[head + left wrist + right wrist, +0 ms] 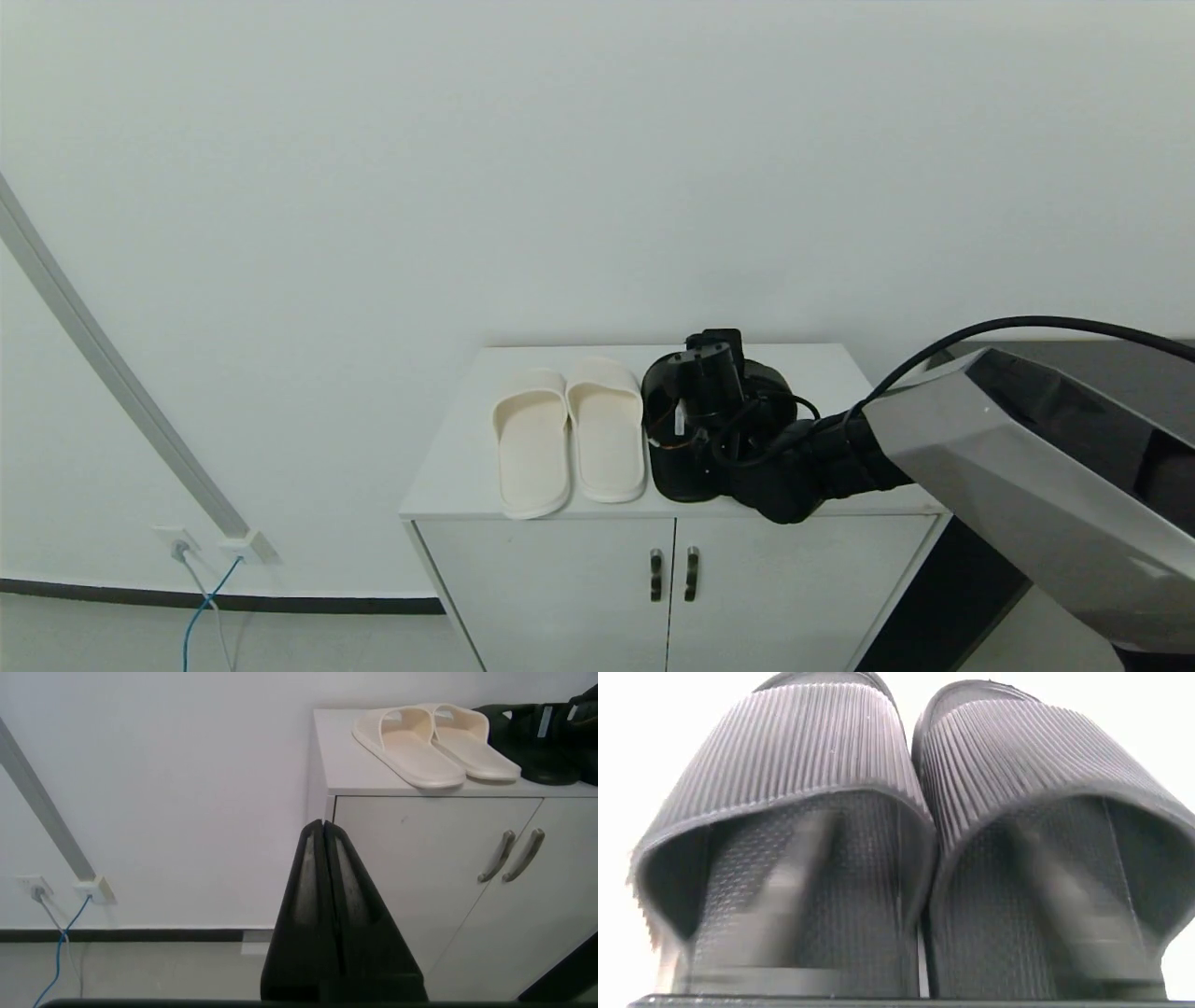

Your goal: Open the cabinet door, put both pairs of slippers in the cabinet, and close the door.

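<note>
A: What is the room like?

B: A plain white wall [597, 168] fills the upper half of the head view. A grey strip [93, 355] slants down its left side to a socket [175, 541] at the lower left, where a blue cable [201, 607] hangs.

A: And the cabinet?

B: The white cabinet [448, 467] stands against the wall at the lower middle of the frame. Its 2 doors [551, 597] are closed, with 2 dark handles [656, 574] side by side where they meet.

A: Where are the slippers?

B: Both pairs lie on the cabinet's top. The white slippers [532, 448] sit left of centre, touching each other, heels toward the front edge. The black slippers [677, 471] are just beside them on the right. In the right wrist view the black pair [794, 784] is very close, ribbed straps side by side.

A: The right claw?

B: The right claw [711, 383] is down on the black slippers, its arm coming in from the lower right. It is well open and does not grip them yet.

A: The left one?

B: In the left wrist view the left claw [323, 831] has its fingers [346, 887] pressed together with nothing between them, low in front of the cabinet's left corner and apart from it.
</note>
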Available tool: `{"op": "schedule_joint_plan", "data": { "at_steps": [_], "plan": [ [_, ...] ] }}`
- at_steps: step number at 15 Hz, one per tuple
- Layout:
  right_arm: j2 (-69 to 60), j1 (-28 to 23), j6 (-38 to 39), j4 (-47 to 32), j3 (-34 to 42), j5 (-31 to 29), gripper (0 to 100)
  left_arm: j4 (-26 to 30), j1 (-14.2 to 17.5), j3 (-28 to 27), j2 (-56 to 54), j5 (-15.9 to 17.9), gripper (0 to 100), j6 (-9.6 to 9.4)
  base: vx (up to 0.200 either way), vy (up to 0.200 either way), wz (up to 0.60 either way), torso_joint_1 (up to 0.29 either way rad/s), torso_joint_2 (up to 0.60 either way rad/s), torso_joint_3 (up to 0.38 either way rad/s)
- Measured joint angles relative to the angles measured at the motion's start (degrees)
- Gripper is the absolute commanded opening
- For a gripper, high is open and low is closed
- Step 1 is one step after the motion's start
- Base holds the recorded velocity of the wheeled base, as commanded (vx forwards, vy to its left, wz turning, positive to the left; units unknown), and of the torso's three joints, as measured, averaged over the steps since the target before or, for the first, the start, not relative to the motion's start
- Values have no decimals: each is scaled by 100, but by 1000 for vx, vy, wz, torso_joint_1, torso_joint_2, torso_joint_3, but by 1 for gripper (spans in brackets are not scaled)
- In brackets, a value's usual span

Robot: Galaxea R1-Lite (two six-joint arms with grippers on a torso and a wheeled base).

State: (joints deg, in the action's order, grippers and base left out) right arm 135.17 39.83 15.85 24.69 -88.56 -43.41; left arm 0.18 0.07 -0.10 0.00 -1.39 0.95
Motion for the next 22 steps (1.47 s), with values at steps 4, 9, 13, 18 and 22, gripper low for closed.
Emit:
{"op": "schedule_joint_plan", "data": {
  "at_steps": [4,9,13,18,22],
  "plan": [
    [166,-35,-83,277,-49,-95,0,0,0,0,0,0,0,0,0,0,0,0,0,0],
    [-135,-56,-151,244,149,48,0,0,0,0,0,0,0,-24,0,0,0,0,0,0],
    [-1252,50,-496,596,1593,1070,0,0,0,0,0,2,0,-20,0,0,0,0,0,0],
    [-2853,269,-1063,1651,3975,3137,0,0,0,0,0,0,0,-44,0,0,0,0,0,0],
    [-3832,494,-1495,1891,5037,4330,0,0,0,0,0,2,0,-52,0,0,0,0,0,0]
  ]
}}
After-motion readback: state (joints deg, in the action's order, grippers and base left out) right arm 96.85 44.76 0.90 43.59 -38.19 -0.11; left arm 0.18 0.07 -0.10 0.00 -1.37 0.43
